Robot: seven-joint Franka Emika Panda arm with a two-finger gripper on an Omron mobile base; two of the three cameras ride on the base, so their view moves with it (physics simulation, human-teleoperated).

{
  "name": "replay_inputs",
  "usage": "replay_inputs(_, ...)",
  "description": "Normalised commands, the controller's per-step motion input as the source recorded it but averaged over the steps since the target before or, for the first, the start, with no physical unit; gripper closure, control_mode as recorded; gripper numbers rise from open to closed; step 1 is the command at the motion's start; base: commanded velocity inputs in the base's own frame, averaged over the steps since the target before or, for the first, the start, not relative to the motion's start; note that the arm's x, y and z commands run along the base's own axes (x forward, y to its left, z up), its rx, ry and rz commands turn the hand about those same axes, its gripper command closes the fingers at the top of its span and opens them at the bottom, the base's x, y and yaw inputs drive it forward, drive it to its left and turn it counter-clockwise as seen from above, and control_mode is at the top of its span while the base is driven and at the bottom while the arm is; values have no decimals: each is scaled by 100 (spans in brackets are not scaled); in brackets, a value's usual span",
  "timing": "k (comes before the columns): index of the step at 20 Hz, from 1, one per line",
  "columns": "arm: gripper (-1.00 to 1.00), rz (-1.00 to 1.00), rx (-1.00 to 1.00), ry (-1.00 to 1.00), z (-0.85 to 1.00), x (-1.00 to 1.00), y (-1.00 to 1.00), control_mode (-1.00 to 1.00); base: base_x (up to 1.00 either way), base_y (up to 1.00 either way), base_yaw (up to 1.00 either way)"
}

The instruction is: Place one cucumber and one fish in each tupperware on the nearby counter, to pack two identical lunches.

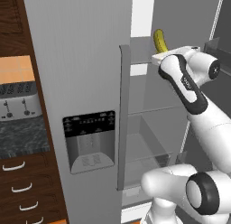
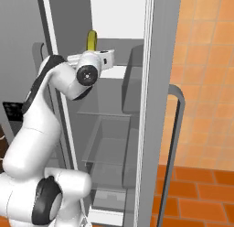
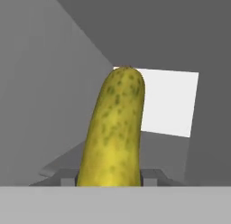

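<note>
At the far left of the left base view, the silver four-slot toaster point(image 1: 19, 105) stands on the dark speckled stone counter point(image 1: 22, 137), above dark brown wooden drawers point(image 1: 25, 191) with curved silver handles. Right of them is the closed grey fridge door point(image 1: 81, 83) with its black dispenser panel point(image 1: 89, 139). Further right, in the upper right of that frame, the white arm reaches into the open fridge, where the gripper point(image 1: 159, 56) is closed on the stubby yellow-green cucumber point(image 1: 159, 40), which sticks up above the hand. In the hand view the cucumber point(image 3: 115, 130) rises from bottom centre, clamped between the dark fingertips point(image 3: 151, 177).
</note>
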Motion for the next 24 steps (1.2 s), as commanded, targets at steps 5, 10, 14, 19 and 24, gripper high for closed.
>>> replay_inputs(5, 100, -4, -1, 26, 20, -100, -1, -100, 0, 0, 0)
replay_inputs(10, 100, -3, -13, 49, -21, -100, 1, -100, 0, 0, 0)
replay_inputs(14, 100, -3, -17, 58, -74, -74, 1, -100, 0, 0, 0)
replay_inputs(19, 100, 0, -7, 26, -46, -59, -2, -100, 0, 0, 0)
replay_inputs(24, 100, 0, 0, 0, 0, -25, 0, -100, 0, 0, 0)
